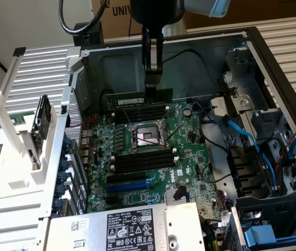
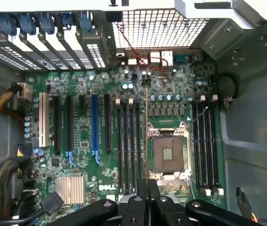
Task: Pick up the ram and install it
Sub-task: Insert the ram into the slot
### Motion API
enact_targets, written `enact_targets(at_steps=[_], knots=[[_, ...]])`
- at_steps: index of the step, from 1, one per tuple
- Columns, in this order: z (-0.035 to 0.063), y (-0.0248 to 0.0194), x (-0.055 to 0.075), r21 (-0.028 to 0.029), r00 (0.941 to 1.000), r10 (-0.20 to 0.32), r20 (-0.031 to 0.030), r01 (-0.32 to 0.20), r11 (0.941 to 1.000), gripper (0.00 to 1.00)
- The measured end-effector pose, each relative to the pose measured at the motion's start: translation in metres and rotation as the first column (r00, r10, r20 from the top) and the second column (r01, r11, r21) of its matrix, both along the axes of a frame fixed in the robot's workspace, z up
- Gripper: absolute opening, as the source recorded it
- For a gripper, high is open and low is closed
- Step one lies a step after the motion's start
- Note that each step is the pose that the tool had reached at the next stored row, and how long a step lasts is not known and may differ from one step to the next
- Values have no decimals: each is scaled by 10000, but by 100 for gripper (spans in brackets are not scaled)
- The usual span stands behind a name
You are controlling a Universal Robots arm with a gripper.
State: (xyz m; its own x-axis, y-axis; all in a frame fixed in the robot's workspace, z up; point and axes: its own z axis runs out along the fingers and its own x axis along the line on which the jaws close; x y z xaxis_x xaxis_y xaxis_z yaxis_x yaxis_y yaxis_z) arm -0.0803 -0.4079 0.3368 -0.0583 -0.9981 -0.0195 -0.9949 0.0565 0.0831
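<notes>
An open computer case (image 1: 189, 57) lies on its side, with a white ribbed panel (image 1: 38, 68) at the exterior view's left and a cardboard box (image 1: 116, 10) behind. On the one green motherboard (image 1: 189, 157) are one CPU socket (image 1: 146, 137), two banks of black memory slots (image 1: 142, 161) flanking it, and one blue expansion slot (image 1: 132, 185). The claw (image 1: 153, 90) is clamped on the single ram (image 1: 129, 98), held on edge at the far bank; I cannot tell whether it touches a slot.
</notes>
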Motion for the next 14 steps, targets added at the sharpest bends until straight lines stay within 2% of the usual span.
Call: enact_targets(at_steps=[7, 14], knots=[[-128, -7, 1, 0, 10000, 2, 1, -2, 10000, 12], [-255, -65, 1, 0, 10000, 1, 17, -1, 10000, 12]])
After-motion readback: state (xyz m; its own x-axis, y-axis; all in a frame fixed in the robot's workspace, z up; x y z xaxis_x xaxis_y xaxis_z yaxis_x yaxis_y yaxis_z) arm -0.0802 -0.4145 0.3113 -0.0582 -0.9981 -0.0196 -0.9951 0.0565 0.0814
